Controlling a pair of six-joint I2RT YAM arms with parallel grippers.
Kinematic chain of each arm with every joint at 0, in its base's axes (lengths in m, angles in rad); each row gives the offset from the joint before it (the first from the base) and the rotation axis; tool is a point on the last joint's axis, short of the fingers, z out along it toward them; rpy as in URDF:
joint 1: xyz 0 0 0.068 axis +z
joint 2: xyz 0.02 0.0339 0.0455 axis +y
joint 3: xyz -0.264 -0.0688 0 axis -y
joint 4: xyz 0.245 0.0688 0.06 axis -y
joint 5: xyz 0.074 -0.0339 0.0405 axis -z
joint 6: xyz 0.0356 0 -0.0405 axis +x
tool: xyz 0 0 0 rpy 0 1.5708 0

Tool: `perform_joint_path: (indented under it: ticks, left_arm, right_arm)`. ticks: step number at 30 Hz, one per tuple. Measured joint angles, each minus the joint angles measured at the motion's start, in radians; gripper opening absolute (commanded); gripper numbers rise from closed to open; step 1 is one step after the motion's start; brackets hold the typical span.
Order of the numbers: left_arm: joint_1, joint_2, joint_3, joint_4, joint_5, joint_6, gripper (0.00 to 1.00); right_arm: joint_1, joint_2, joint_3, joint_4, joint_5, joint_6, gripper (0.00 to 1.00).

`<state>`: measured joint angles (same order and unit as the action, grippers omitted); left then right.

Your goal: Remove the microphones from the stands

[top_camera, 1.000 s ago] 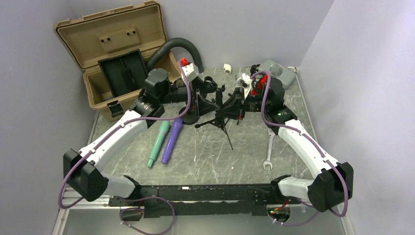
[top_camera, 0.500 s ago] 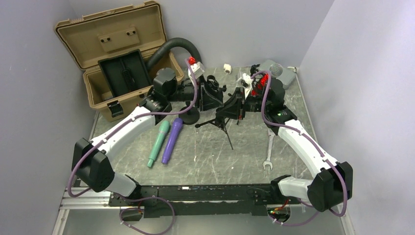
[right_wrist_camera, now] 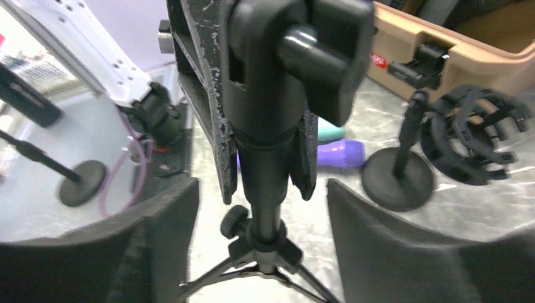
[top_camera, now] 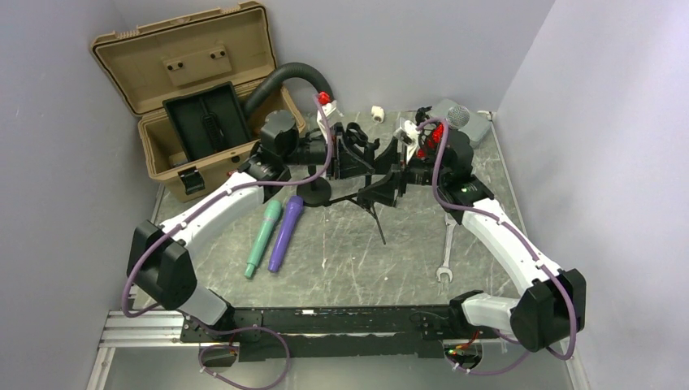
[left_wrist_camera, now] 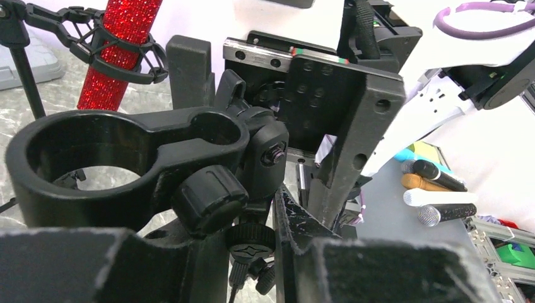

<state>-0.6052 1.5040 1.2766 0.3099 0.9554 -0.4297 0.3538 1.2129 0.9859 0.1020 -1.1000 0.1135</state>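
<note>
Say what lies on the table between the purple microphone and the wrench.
In the top view, the tripod stand's near leg reaches down between the purple microphone and the wrench; the rest is bare tabletop.

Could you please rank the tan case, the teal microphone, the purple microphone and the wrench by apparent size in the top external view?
1. tan case, largest
2. teal microphone and purple microphone, alike, unranked
3. wrench, thinner and slightly shorter

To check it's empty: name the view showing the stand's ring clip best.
Left wrist: the ring clip is on the left of the frame, empty. Right wrist shows only its knob, pole and tripod legs; top view, too small to tell.
</note>
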Motion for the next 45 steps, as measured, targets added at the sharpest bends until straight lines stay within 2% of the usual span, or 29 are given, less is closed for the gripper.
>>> perform_joint_path:
  ticks: [2, 3, 10, 19, 27, 35, 45]
  left_arm:
    - [0.006, 0.011, 0.013, -0.025, -0.002, 0.014, 0.00]
    - [0.008, 0.018, 0.023, -0.039, -0.003, 0.026, 0.00]
    - [0.054, 0.113, 0.087, -0.048, -0.013, 0.132, 0.00]
    - [0.106, 0.349, 0.085, 0.150, -0.019, 0.118, 0.00]
    - [0.100, 0.461, 0.092, 0.314, -0.051, 0.113, 0.00]
    - [0.090, 0.596, 0.188, 0.335, -0.108, 0.138, 0.00]
    - [0.072, 0.628, 0.218, 0.312, -0.150, 0.168, 0.00]
  right_arm:
    - [0.000, -0.003, -0.001, -0.013, 0.024, -0.018, 0.99]
    - [-0.002, -0.006, -0.001, -0.019, 0.031, -0.024, 1.00]
    - [-0.047, -0.055, -0.001, -0.100, 0.097, -0.098, 1.00]
    - [-0.104, -0.129, -0.006, -0.211, 0.122, -0.196, 1.00]
    - [-0.117, -0.135, -0.018, -0.238, 0.121, -0.218, 1.00]
    - [-0.125, -0.137, -0.018, -0.304, 0.121, -0.262, 1.00]
    - [-0.129, -0.152, -0.018, -0.343, 0.121, -0.287, 1.00]
